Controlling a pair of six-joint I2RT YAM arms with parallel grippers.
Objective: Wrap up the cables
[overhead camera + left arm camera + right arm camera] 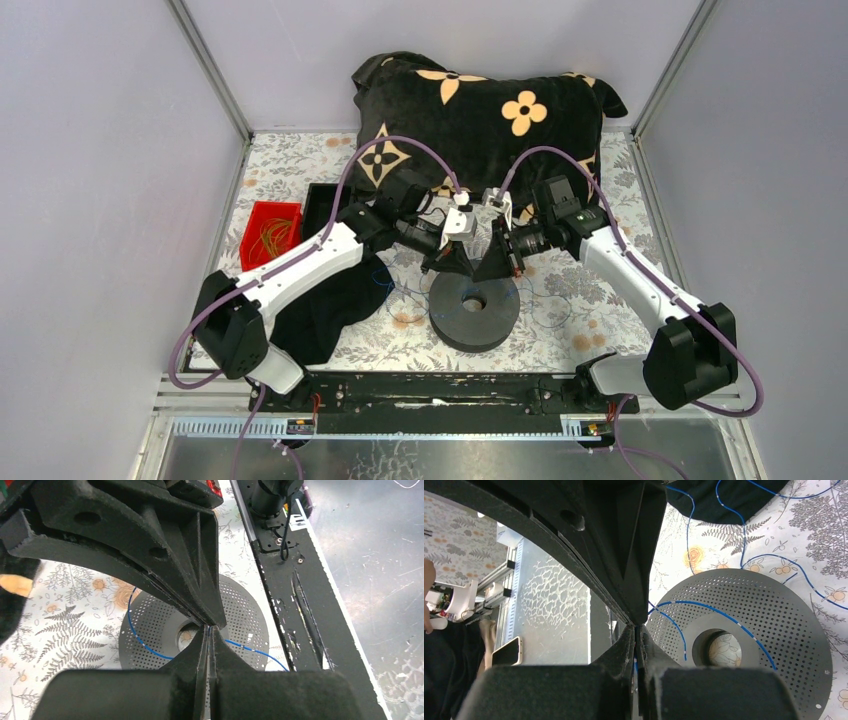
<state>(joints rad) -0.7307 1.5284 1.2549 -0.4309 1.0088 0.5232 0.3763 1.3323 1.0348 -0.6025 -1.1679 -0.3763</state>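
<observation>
Both jaws tight on cables [711,608], seemingly.

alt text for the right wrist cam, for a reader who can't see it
The right claw is shut on a thin blue cable, with a black perforated spool lying flat just beyond its tips. The cable curves across the spool's face and trails out over the floral tablecloth.
</observation>
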